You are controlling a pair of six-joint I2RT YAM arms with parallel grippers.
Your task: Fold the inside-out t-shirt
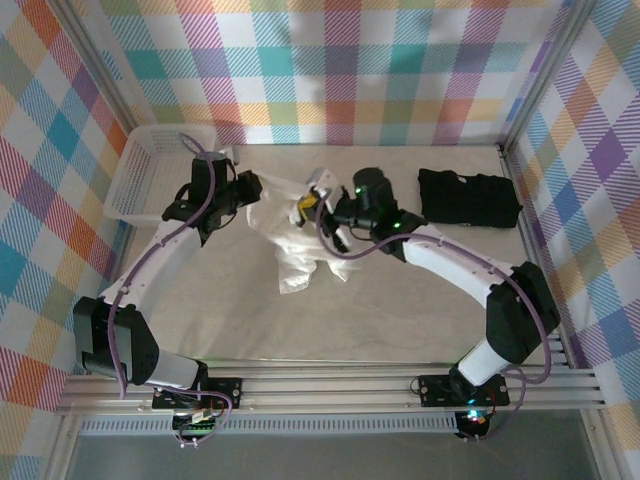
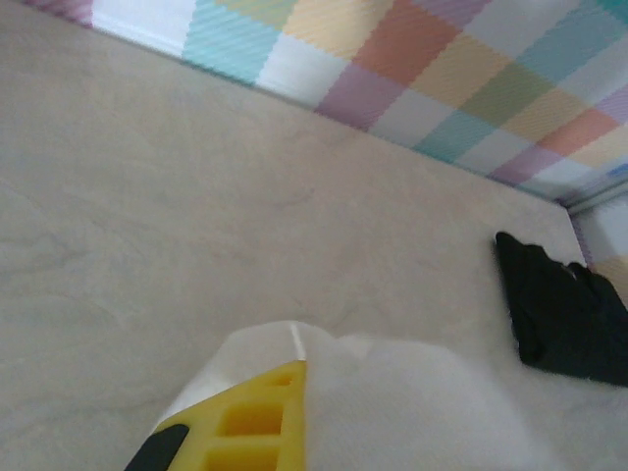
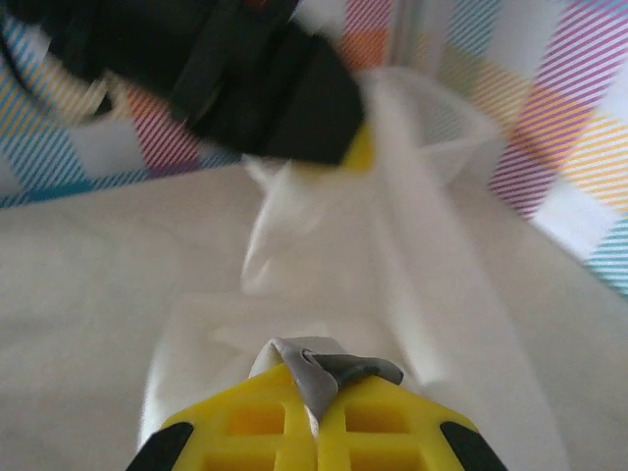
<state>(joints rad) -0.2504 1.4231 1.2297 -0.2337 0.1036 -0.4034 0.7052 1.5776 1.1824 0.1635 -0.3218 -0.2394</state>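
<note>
The inside-out t-shirt is a crumpled white cloth, lifted at its top between my two grippers and trailing down onto the table. My left gripper is shut on its upper left part. In the left wrist view the cloth drapes over one side of the jaws beside a yellow finger. My right gripper is shut on the upper right part. Its yellow fingers pinch a grey-white fold of shirt, and a band of cloth runs up to the left gripper.
A white basket stands at the back left of the table, also seen behind the shirt as basket. A black folded garment lies at the back right, and shows as garment. Checked walls enclose the table.
</note>
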